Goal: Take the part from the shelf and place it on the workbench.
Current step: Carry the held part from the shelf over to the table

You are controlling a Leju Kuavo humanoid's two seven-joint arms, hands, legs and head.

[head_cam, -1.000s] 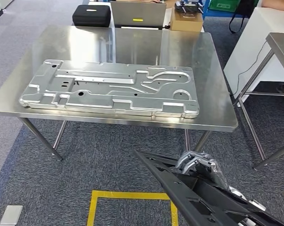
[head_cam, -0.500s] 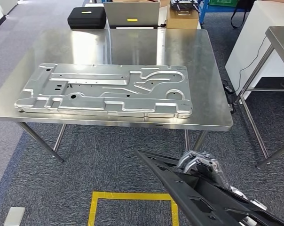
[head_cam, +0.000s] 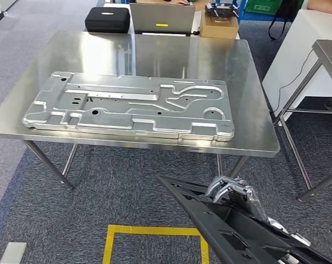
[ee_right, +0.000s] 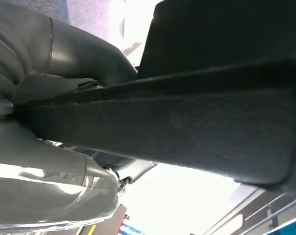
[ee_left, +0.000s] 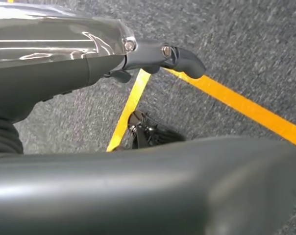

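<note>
One dark part (head_cam: 234,225), a long black panel, juts up from the lower edge of the head view, well short of the steel desk (head_cam: 255,129). The right hand (head_cam: 232,192) wraps its silvery fingers over the panel's upper edge and grips it. On the desk lies a large stamped metal plate (head_cam: 129,107), covering most of the near half; bare steel shows behind it and along the right side. A black case (head_cam: 107,19), a laptop (head_cam: 161,17) and a cardboard box (head_cam: 219,23) sit beyond the far edge. Yellow floor tape (head_cam: 154,230) marks the carpet in front.

The left wrist view shows the left hand (ee_left: 65,58), its dark fingers stretched out in the air over the carpet and yellow tape, touching nothing.

In the right wrist view, the right hand's thumb (ee_right: 84,54) and fingers (ee_right: 58,181) pinch the part's rim (ee_right: 165,127) from both sides.

The step in hand appears to be carrying the part to the desk. To do it well, I would keep the panel level in the right hand, lift it above the desk edge, and aim for bare steel rather than the plate.
</note>
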